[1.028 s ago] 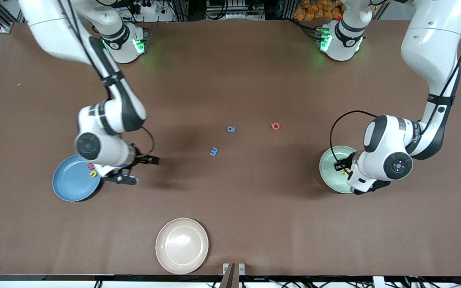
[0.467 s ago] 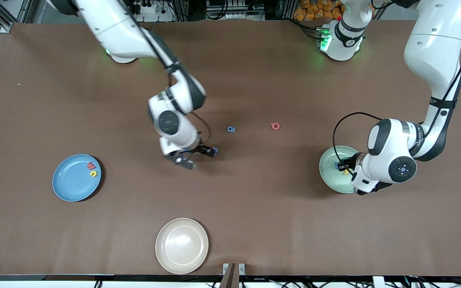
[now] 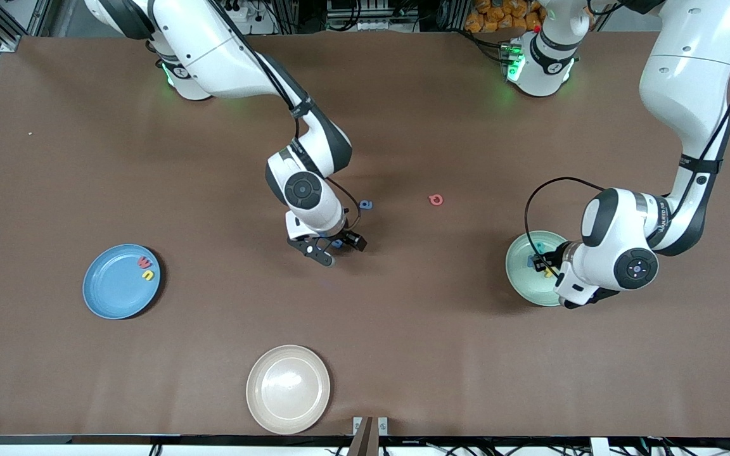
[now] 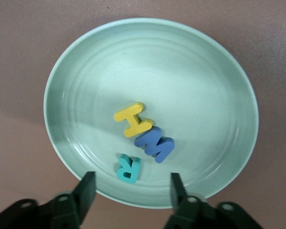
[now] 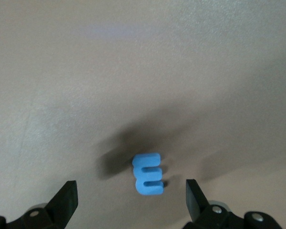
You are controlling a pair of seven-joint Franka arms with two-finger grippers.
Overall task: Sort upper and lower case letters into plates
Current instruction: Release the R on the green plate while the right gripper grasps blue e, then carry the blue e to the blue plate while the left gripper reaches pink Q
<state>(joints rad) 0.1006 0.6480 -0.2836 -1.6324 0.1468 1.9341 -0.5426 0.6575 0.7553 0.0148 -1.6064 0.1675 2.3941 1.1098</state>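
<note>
Right gripper has swung from the blue plate, frame's lower left, to mid-frame, jaws spread over the blue m on the worktop. Left gripper, jaws released, hangs over the mint plate holding yellow H, blue M, teal R.

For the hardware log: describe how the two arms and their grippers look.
Both arms have glossy white shells with black joint bands and round dark caps at the wrists. A thin black cable loops along each forearm. The bases glow green. A small grey label sits on the left arm's forearm. The left gripper and right gripper both have black fingers.
</note>
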